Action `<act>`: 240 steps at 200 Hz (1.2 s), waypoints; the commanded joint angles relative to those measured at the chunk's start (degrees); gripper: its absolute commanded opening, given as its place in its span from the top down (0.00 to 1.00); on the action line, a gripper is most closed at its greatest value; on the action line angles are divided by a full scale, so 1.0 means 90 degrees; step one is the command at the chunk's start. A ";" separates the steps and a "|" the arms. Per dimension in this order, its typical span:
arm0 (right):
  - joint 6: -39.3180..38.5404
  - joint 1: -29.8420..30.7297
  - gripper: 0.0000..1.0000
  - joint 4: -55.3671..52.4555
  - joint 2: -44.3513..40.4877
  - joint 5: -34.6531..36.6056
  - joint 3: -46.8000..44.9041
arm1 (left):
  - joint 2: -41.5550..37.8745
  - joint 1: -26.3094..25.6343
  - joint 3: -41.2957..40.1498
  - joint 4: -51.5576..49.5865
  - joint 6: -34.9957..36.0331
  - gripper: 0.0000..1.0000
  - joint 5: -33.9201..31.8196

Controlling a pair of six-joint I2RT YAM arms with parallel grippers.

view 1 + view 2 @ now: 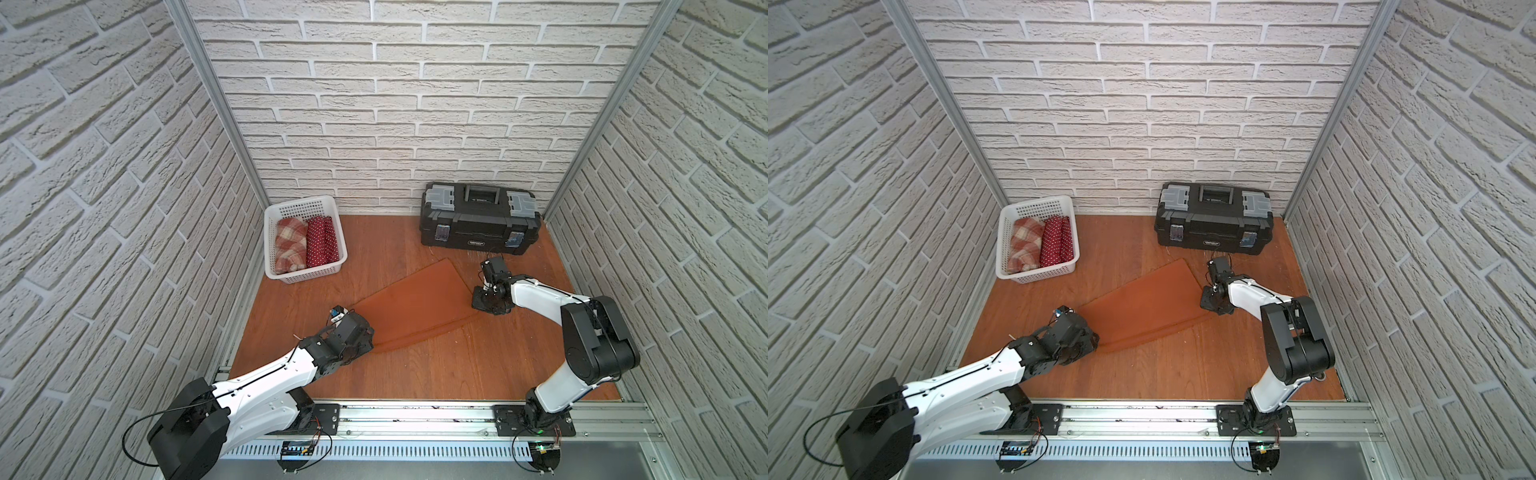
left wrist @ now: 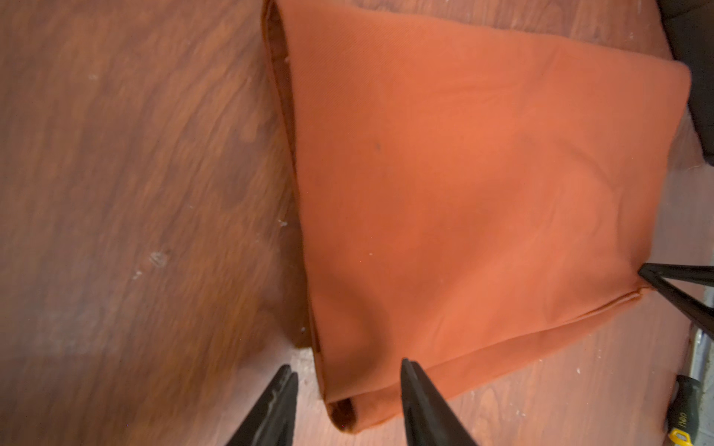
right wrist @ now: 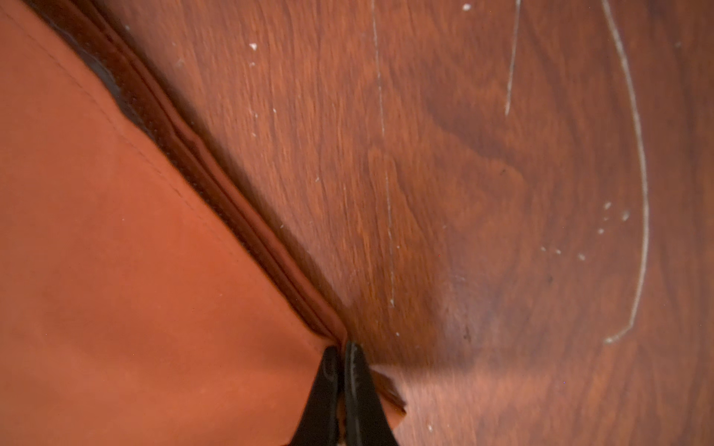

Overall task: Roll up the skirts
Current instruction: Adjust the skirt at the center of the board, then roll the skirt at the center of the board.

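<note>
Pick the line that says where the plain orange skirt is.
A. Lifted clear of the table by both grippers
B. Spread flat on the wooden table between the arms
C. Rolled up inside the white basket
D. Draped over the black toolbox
B: the orange skirt lies spread flat on the table, while the basket holds only the plaid roll and the polka-dot roll.

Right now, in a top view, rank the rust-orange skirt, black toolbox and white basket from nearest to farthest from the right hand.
1. Rust-orange skirt: its corner is pinched in the right hand.
2. Black toolbox: just behind the hand, at the rear.
3. White mesh basket: far across, rear left corner.
</note>
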 commanded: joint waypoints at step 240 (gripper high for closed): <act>-0.0069 -0.0022 0.95 -0.0172 -0.0827 -0.0215 -0.0166 | 0.0535 -0.0052 0.0433 0.0553 0.0387 1.00 -0.0238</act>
